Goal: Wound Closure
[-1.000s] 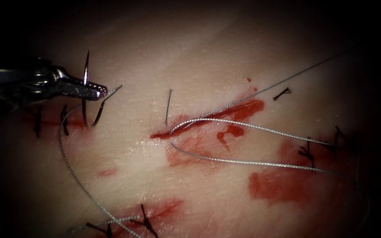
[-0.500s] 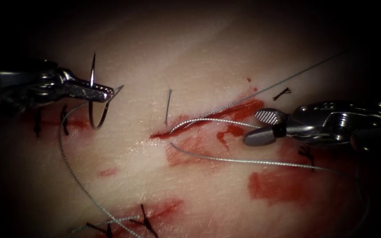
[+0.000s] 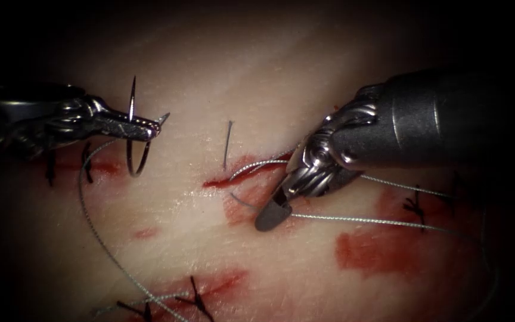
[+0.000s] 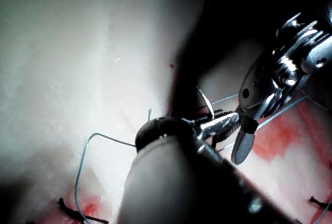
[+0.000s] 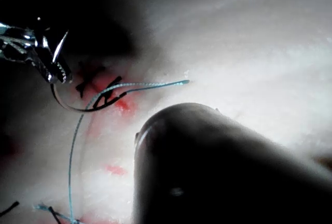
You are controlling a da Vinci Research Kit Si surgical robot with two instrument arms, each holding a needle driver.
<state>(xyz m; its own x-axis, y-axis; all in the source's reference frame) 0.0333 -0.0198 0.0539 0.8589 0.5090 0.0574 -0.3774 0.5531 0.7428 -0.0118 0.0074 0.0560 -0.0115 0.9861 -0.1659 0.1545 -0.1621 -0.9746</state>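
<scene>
The right tool [image 3: 272, 213] hid much of the cut [image 3: 233, 176] and the thread [image 3: 377, 222] crossing it; whether its jaws were parted or held anything could not be told. The left tool [image 3: 144, 127], left of the cut, had its jaws clamped on the needle [image 3: 133, 143] nearer its point. The needle was clear of the tissue [image 3: 210, 71], its curve hanging below the jaws and its point straight up.
</scene>
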